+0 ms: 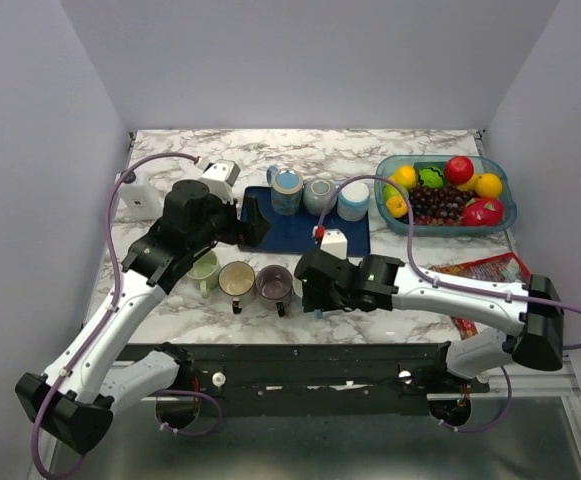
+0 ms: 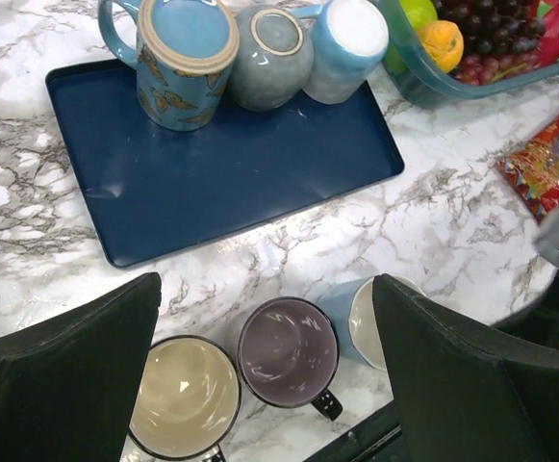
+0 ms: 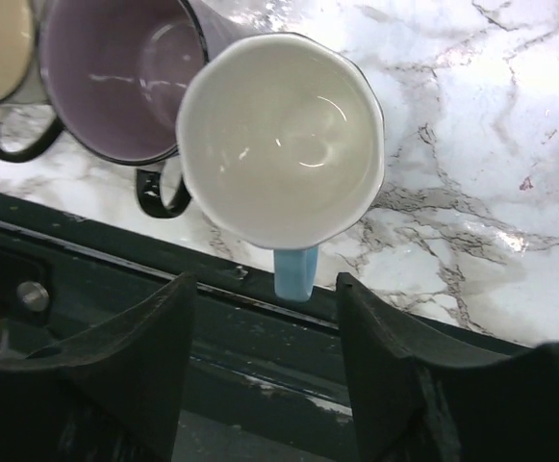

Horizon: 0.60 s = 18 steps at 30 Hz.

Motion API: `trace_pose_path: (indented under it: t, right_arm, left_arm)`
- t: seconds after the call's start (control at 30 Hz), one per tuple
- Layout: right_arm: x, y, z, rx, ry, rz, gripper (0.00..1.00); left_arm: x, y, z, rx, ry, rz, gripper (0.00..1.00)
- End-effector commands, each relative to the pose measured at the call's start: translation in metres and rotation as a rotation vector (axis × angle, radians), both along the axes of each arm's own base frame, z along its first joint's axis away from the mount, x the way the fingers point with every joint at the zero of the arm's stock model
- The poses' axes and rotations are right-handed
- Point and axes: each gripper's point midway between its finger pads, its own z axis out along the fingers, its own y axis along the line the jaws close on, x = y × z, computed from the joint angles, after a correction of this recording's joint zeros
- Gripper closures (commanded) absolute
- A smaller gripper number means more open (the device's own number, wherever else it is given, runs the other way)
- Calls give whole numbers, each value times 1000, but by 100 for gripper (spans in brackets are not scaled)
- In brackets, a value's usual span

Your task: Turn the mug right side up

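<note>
Purple mug (image 3: 115, 87) just beside blue mug (image 3: 279, 144)

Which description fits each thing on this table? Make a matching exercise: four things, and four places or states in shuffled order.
Things:
1. butterfly mug
2. purple mug
3. grapes
4. snack packet

Descriptions:
A. in the clear bowl
B. upright on the marble table
C. upside down on the blue tray
D. lying flat near the table's right edge

Pairs: 1-C, 2-B, 3-A, 4-D
</note>
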Motion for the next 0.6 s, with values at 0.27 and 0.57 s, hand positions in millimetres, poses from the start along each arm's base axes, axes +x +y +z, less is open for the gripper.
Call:
trace_pose_path:
  t: [0.27, 0.57]
  right_arm:
    - [0, -43, 38, 151, -108, -123, 29]
    - [-2, -83, 42, 180, -156, -212, 27]
  left_arm:
    - [137, -3, -27, 7, 174, 382, 1]
    - [241, -8, -72, -60, 317, 636, 1]
